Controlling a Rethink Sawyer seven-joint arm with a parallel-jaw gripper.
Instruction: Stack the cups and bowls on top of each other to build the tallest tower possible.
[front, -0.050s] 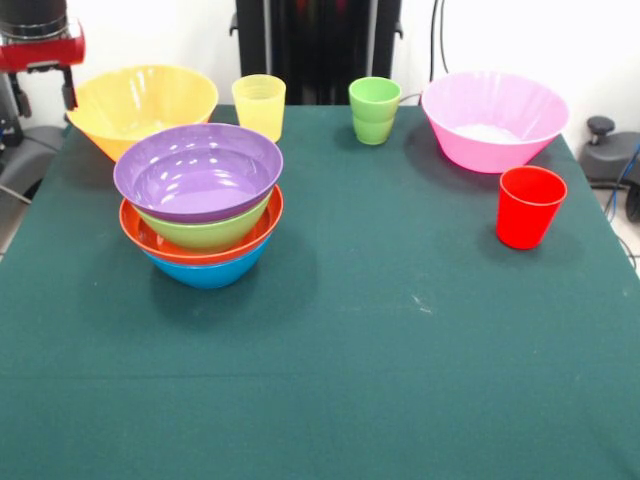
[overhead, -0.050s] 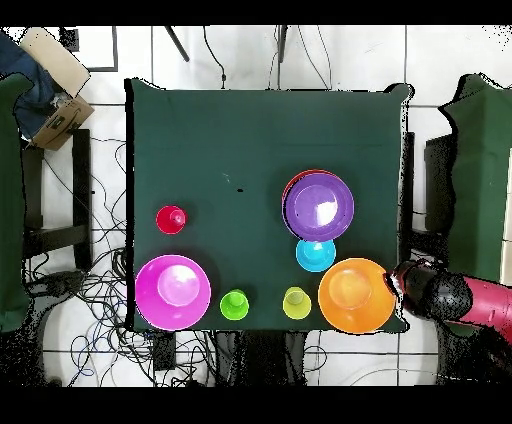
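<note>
On the dark green surface (front, -0.050s: 400, 330) we are seeing the tower (front, -0.050s: 203, 200) standing four bowls high, purple on top. The large yellow-orange bowl (front, -0.050s: 140, 105), the pink bowl (front, -0.050s: 495, 118), a small blue bowl (overhead, -0.050s: 315, 254) and the three cups are sitting apart. Our arm (overhead, -0.050s: 455, 297) is hanging off the edge beside the yellow-orange bowl; the jaws stand open. We are judging that the next move calls for a loose piece, probably the small blue bowl.

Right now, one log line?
arm: off table edge | stack: four bowls, purple on top | cups: three loose | pink bowl: loose
</note>
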